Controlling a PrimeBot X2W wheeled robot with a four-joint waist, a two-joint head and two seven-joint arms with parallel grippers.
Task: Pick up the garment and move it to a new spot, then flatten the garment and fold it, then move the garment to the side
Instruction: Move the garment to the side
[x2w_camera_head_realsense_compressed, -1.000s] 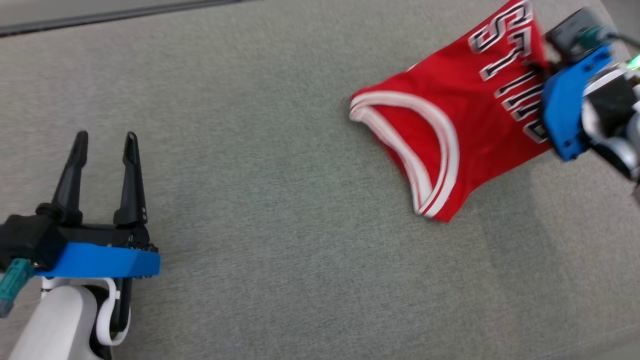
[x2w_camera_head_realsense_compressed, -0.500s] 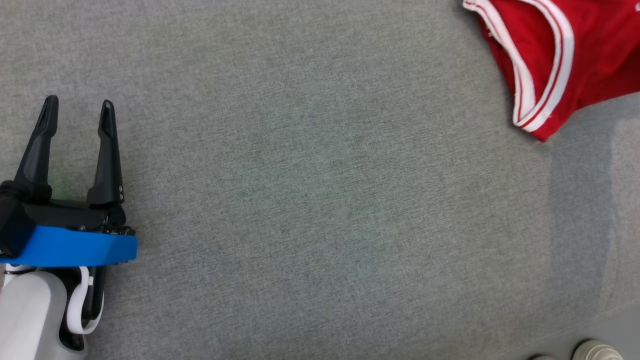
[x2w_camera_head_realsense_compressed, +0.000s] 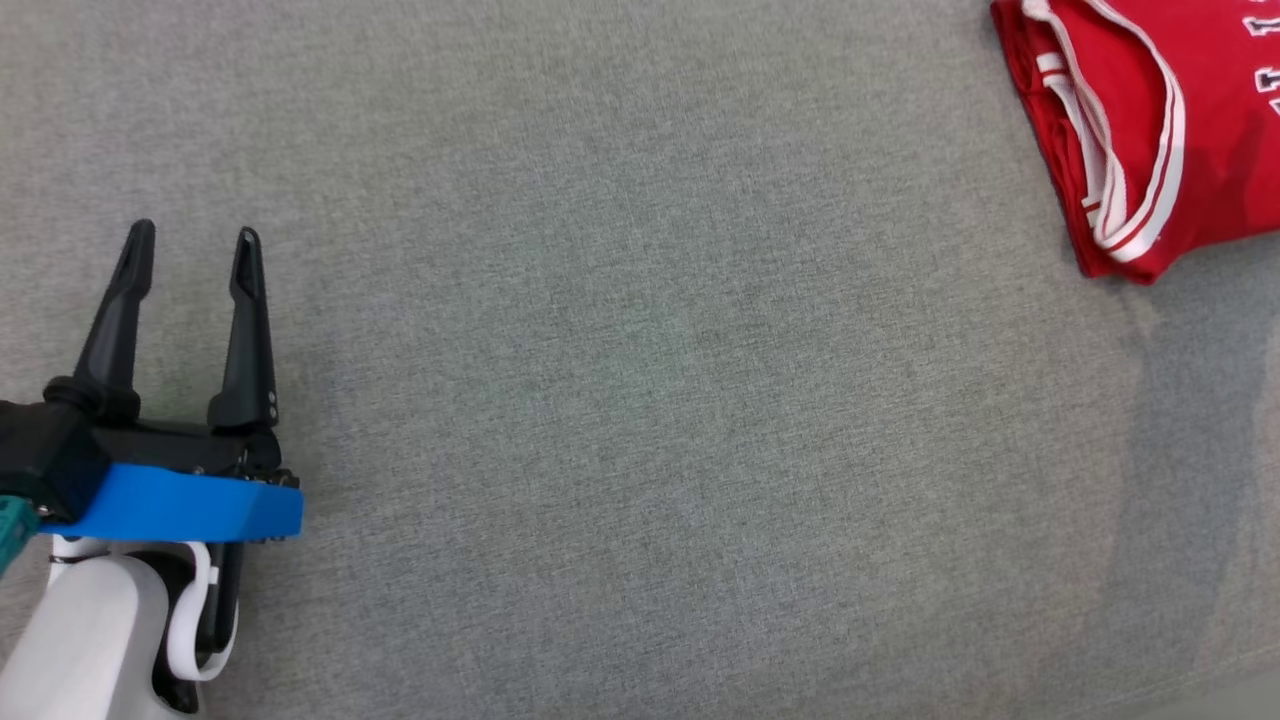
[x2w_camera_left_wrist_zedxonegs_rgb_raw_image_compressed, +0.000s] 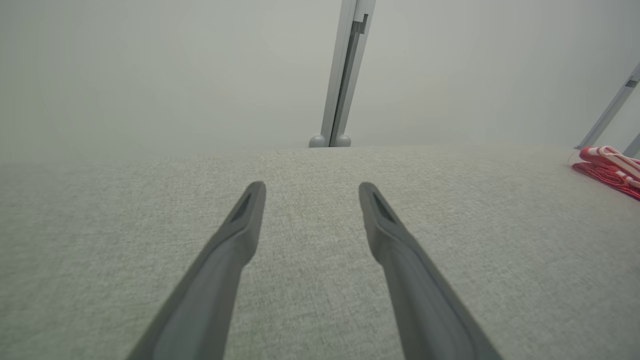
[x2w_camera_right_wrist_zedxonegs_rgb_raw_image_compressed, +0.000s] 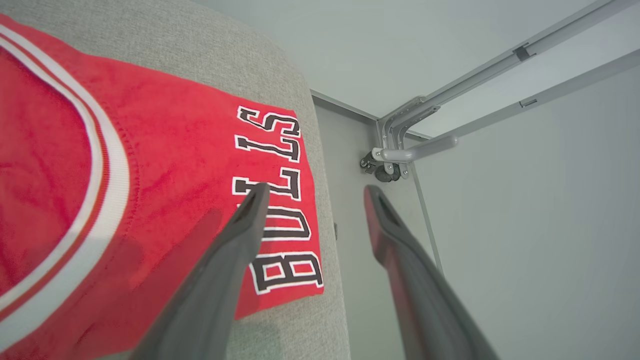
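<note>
Red garment (x2w_camera_head_realsense_compressed: 1215, 150) lies at the counter's (x2w_camera_head_realsense_compressed: 640, 400) right edge, just beneath the nearer right end effector (x2w_camera_right_wrist_zedxonegs_rgb_raw_image_compressed: 316, 189), spread wide and empty.

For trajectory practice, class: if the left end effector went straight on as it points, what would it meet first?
Left end effector: way looks free over the grey surface; beyond, perhaps the metal post.

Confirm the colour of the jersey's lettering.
Black lettering with white outlines on the red jersey; clearest in the right wrist view.
</note>
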